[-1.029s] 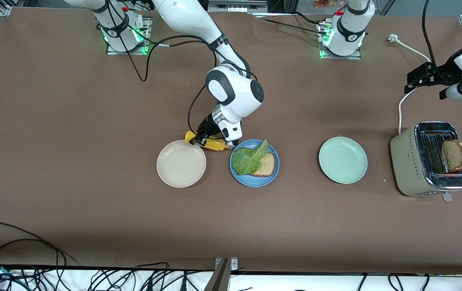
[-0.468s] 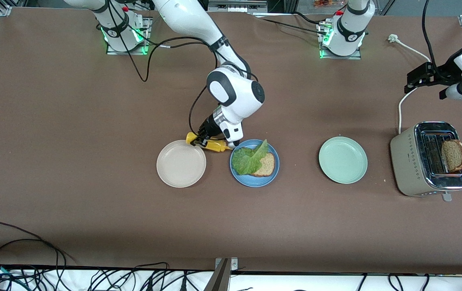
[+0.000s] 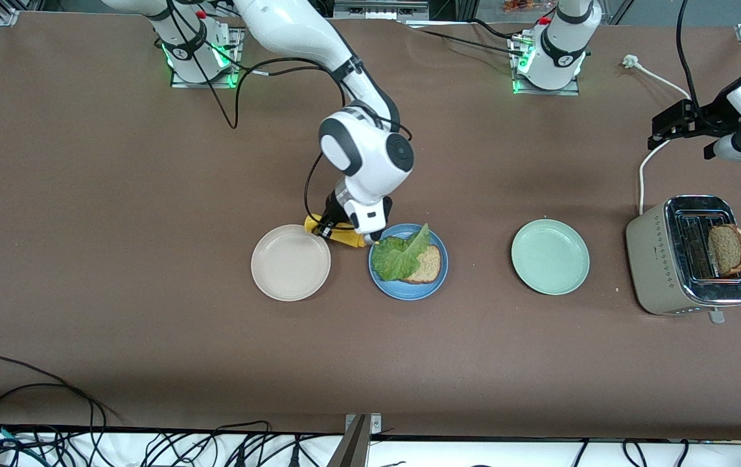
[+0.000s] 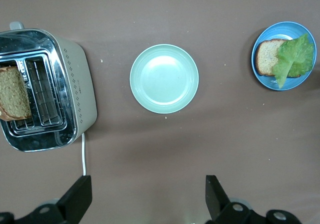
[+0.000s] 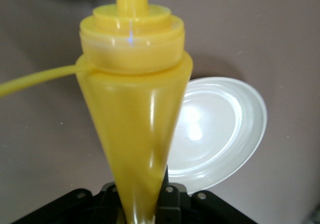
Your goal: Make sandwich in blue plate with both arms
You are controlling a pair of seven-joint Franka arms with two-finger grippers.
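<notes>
Right wrist view: we log the right gripper (image 3: 334, 230) clenched on a yellow bottle (image 5: 134, 119), its fingers largely hidden, over the table beside the blue plate (image 3: 438, 275). There lettuce (image 3: 399, 255) half-covers one brown slice (image 3: 427, 264). The left gripper (image 4: 145, 199), released, waits above the toaster's (image 3: 652, 256) end.

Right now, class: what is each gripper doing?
Left gripper: open, holding nothing, near the toaster.
Right gripper: shut on the yellow bottle.

Blue plate (image 3: 408, 288) holds bread slice (image 3: 428, 264), lettuce leaf (image 3: 398, 255) on top.
</notes>
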